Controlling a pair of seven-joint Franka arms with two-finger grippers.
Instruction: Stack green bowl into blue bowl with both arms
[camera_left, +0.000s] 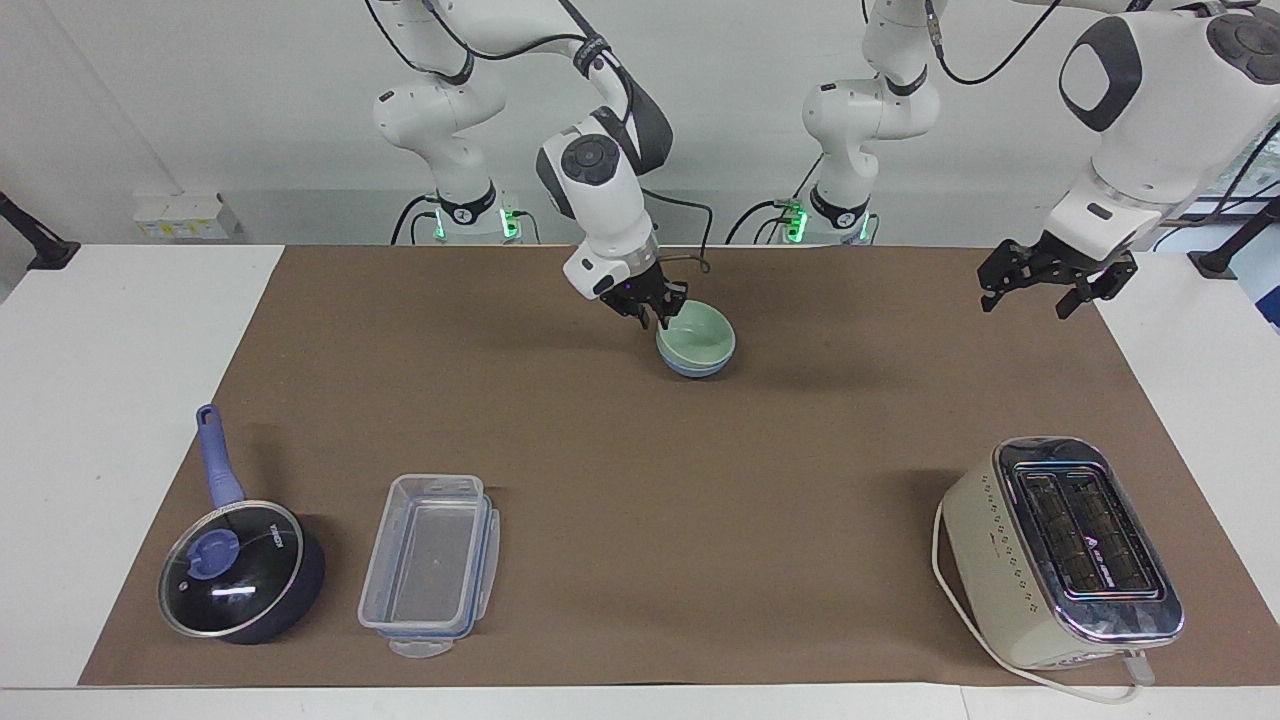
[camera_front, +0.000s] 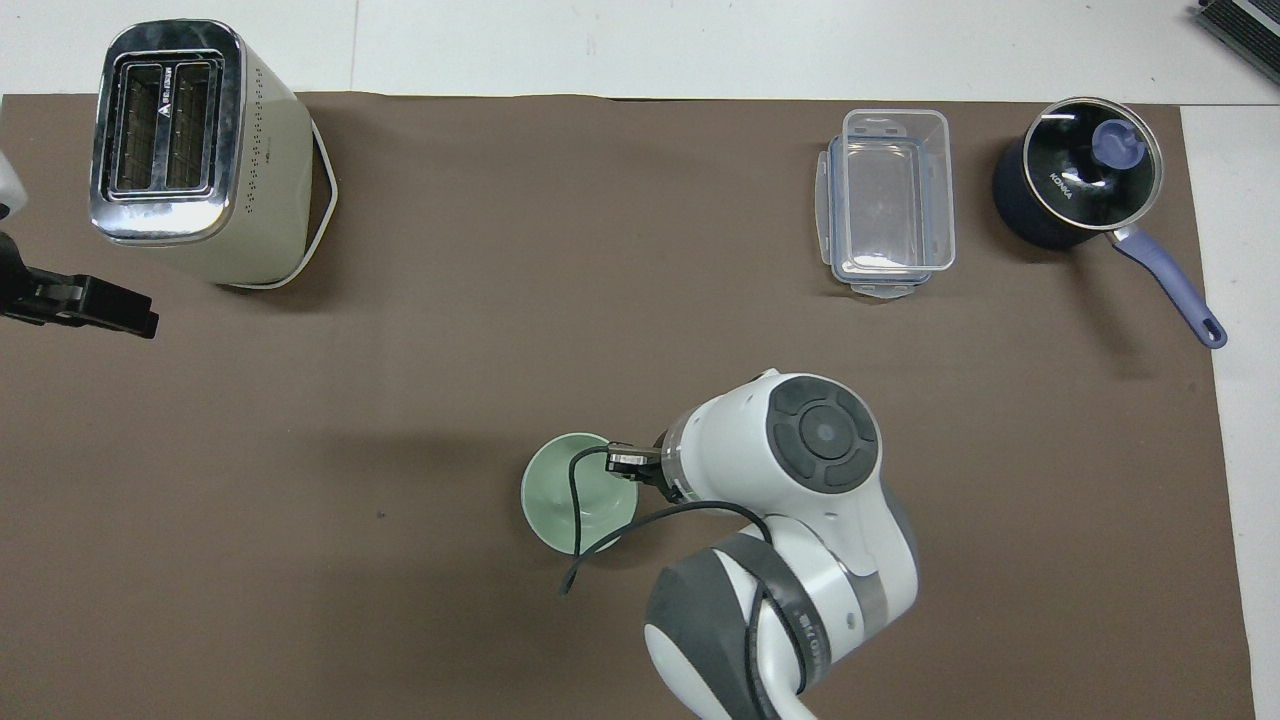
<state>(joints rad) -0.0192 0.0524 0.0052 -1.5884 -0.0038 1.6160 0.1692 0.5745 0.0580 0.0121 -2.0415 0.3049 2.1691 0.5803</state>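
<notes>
- Right gripper (camera_left: 658, 312): it is at the rim of the green bowl (camera_left: 702, 336). Seen from overhead, the bowl lies at eight o'clock from it. Whether it grips the rim I cannot tell.
- Green bowl: it sits nested in the blue bowl (camera_left: 694, 368), mid-table (camera_left: 100, 400), close to the robots.
- Left gripper (camera_left: 1035, 290): wide and empty, it waits well apart from the bowls, so the right arm is nearer.

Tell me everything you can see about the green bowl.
The green bowl is small, round and pale mint, smooth and matte, plain, with nothing inside. It sits upright, nested in the blue bowl, whose wall shows as a band beneath it, toward the robots' side of the brown mat. The right gripper is at its rim; whether they touch is unclear.
</notes>
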